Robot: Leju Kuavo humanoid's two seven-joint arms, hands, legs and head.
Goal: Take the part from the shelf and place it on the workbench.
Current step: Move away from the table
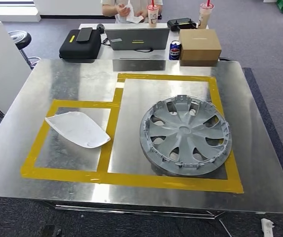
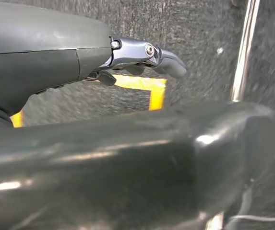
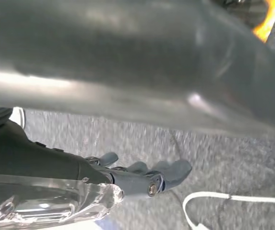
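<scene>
Both hands hang low over grey carpet: left hand (image 2: 92, 62) shows in its wrist view with fingers stretched out straight, nothing in them; right hand (image 3: 103, 177) looks the same in its own view, fingers extended and apart, holding nothing, a white cable (image 3: 237, 197) on the floor below it. On the metal workbench (image 1: 20, 148), going left to right: white curved part (image 1: 78, 129) lies inside the smaller yellow tape box (image 1: 106, 175), then the grey wheel cover (image 1: 185, 136) sits inside the larger box, its right rim touching the tape line. Behind the bench, a black case (image 1: 80, 47), laptop (image 1: 137, 38), soda can (image 1: 175, 50), cardboard box (image 1: 200, 45), and a person's hands (image 1: 126, 11). Judging from this, placing looks done. Risks: wheel cover rim overlaps the tape, so any bump of the bench could push it out of its box; either arm swinging up from below could clip the bench edge; right hand could snag the cable.
</scene>
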